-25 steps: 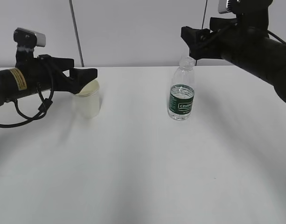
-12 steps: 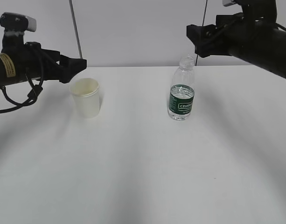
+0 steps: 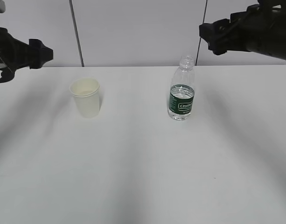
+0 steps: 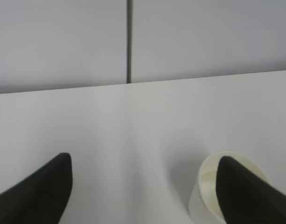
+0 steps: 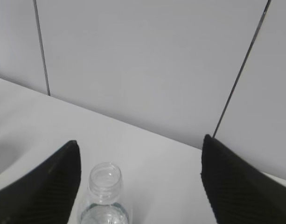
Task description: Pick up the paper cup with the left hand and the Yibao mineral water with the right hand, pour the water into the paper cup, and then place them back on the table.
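Observation:
The paper cup stands upright on the table, left of centre, with nothing holding it. The Yibao mineral water stands upright and capless, right of centre. My left gripper hangs above and left of the cup, open and empty. In the left wrist view the cup sits low, partly behind the right finger. My right gripper hangs above and right of the bottle, open and empty. In the right wrist view the bottle neck shows below, near the left finger.
A grey panelled wall with dark seams stands behind the table's far edge. Only the cup and the bottle stand on the white tabletop.
Both arms have drawn back. The left gripper moved left and up, away from the cup's rim. The right gripper moved right and up, away from the bottle. Cup and bottle stayed put.

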Controlling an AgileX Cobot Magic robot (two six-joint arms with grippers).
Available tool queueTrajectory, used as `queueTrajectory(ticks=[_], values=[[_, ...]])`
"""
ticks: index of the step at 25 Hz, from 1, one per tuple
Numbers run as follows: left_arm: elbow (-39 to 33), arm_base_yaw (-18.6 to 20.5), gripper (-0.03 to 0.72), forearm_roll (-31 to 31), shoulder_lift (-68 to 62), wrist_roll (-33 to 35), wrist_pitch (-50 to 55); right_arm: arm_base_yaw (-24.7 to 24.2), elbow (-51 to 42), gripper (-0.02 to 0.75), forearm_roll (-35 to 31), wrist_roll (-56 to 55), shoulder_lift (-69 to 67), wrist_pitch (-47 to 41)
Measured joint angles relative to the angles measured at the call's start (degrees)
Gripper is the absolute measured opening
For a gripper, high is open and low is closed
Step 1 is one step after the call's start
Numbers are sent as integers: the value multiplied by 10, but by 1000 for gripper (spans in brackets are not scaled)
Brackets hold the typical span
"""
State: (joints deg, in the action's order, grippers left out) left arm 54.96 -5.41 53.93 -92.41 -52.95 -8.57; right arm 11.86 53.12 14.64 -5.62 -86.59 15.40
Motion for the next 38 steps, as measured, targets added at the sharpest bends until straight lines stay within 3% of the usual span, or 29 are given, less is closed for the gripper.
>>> queueTrajectory(ticks=[5,12,17,22,38], values=[[-1,-21,536,-19,41,-5,124,0,0,592,0,-1,28,-94],[-1,-47,447,-91,65,-3,276,0,0,591,-21,-3,74,-239],[-1,-61,393,-224,80,105,369,0,0,590,-62,-3,111,-350],[-1,-61,385,-334,99,207,451,0,0,587,-81,-3,149,-426],[15,-61,370,-494,129,391,707,0,0,586,-137,-4,234,-638]])
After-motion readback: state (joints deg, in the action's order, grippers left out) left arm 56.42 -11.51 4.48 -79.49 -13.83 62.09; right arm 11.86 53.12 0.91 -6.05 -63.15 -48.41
